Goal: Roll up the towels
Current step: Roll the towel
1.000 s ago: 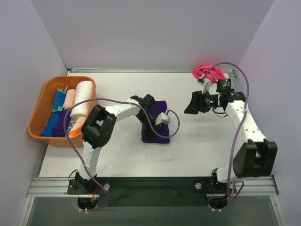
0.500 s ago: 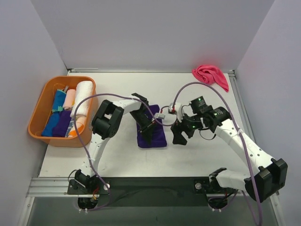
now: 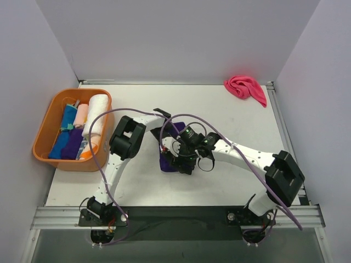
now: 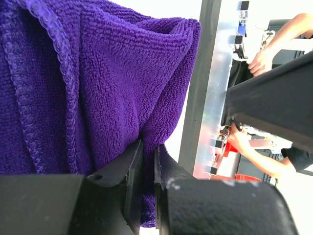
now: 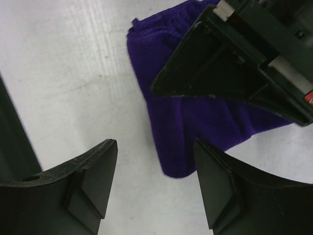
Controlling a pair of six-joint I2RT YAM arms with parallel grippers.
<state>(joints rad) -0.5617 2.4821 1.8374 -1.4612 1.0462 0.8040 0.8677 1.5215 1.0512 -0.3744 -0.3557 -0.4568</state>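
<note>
Top external view shows the purple towel (image 3: 166,164) lying flat on the table (image 3: 230,118), well to the right of the orange basket (image 3: 44,127) and roughly level with its near end. Both arms crowd over it, so only its edges show. In the left wrist view, the left gripper (image 4: 148,147) is pinched tight on a raised fold of this towel (image 4: 98,88), and the cloth bunches up from the closed jaws. That grip looks meant to pin or lift one edge so a roll can be started. The right gripper (image 5: 154,147) hangs just above the towel's corner (image 5: 195,122) on the side away from the basket. Its jaws are spread apart with nothing between them, apparently lined up to take the free edge beside the left arm's fingers. A hot pink towel (image 3: 245,87) sits crumpled in the far corner of the table, as far from the basket as anything gets, and is not yet rolled. Inside the basket lie finished rolls, including a white one (image 3: 96,112), so the basket probably collects completed towels.
</note>
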